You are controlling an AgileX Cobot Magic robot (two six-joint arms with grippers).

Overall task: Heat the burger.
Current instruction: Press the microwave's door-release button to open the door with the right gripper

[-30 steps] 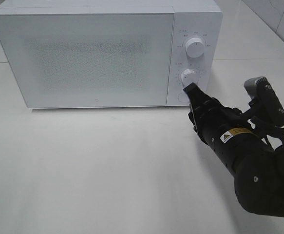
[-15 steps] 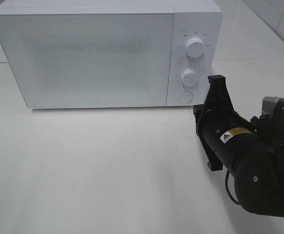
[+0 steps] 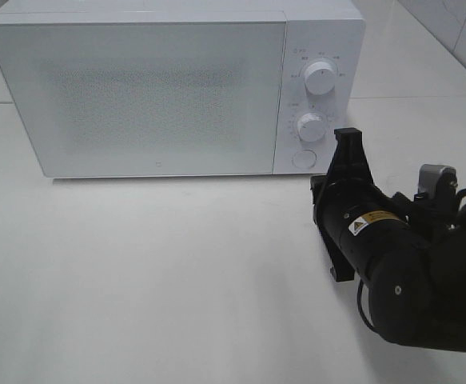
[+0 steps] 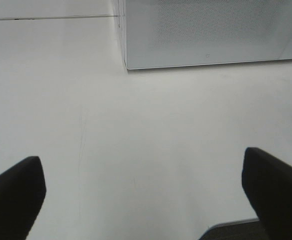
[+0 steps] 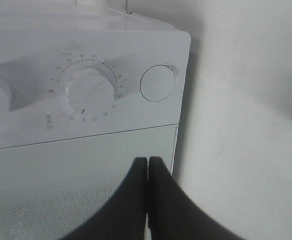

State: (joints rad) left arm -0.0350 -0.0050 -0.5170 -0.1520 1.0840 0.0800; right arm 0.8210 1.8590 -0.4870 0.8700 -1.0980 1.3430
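Note:
The burger is not in view. The white microwave (image 3: 153, 88) stands at the back of the table with its door closed. My right gripper (image 3: 346, 136) is shut and empty, turned on its side, just right of the round button (image 3: 302, 158) and below the lower knob (image 3: 311, 126), apart from both. In the right wrist view the shut fingertips (image 5: 148, 162) point at the panel, below the lower knob (image 5: 89, 90) and the button (image 5: 157, 82). My left gripper (image 4: 140, 157) is open and empty over bare table, in front of the microwave (image 4: 211, 30).
The upper knob (image 3: 320, 78) sits above the lower one on the panel. The white table (image 3: 137, 272) spreads in front of the microwave. A tiled wall shows at the back right.
My right gripper has come off the lower knob, drawn back toward the front right and rolled onto its side. The microwave door stays closed.

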